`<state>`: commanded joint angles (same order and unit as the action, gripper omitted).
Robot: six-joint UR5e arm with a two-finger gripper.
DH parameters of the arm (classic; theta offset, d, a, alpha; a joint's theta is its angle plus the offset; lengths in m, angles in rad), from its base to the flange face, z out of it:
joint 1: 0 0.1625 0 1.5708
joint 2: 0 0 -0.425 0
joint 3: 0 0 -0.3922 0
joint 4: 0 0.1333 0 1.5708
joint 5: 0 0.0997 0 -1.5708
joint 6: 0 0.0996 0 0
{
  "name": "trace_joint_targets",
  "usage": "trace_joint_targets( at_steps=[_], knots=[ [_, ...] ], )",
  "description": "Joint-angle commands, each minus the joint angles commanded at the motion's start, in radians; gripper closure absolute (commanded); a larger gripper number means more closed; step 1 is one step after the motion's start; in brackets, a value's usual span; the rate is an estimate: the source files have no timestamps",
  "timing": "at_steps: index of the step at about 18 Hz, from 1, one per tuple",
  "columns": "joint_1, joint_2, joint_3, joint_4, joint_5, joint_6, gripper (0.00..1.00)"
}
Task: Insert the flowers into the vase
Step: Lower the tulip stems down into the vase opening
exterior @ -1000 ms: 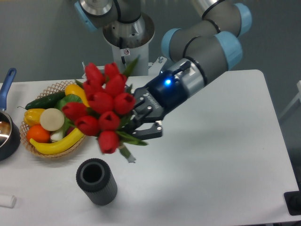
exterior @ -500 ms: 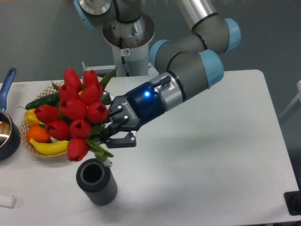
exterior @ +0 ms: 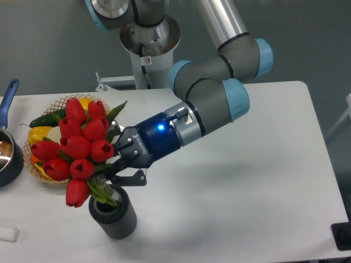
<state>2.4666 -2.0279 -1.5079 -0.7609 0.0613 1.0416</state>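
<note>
1. A bunch of red tulips, the flowers, is held tilted over the front left part of a white table. Its long axis slants from the closed red heads at the upper left down to the green stems at the lower right.
2. The stem ends are at the mouth of the vase, a small dark grey ribbed cylinder standing upright near the front edge of the table. Whether the stems dip inside its rim, and how deep, cannot be told.
3. The lowest red head hangs just left of the vase rim, outside it.
4. The gripper comes in from the right, and its dark fingers are clamped on the green stems just below the heads. The flower heads fan out to the left of the gripper; the vase sits directly below it.
5. White lettering runs along the dark gripper body, reading ROBOTIQ. A blue light glows on the wrist behind it. A small label on the robot's base column at the back cannot be read.
6. Behind the flowers, at the left, a wicker basket holds fruit and vegetables, partly hidden by the bunch.
7. At the far left edge is a dark pot with a blue handle.
</note>
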Motion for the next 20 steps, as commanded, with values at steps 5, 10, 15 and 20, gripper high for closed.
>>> trace_joint_targets(
  at_steps=[5, 10, 15, 20],
  knots=[
    [-0.012, -0.023, 0.002, 0.0, 0.009, 0.0, 0.78],
    [-0.028, -0.037, -0.002, 0.0, 0.011, 0.0, 0.78],
    [-0.029, -0.034, -0.009, 0.0, 0.011, -0.002, 0.78],
    [-0.032, -0.049, -0.037, -0.002, 0.014, -0.002, 0.77]
  ],
)
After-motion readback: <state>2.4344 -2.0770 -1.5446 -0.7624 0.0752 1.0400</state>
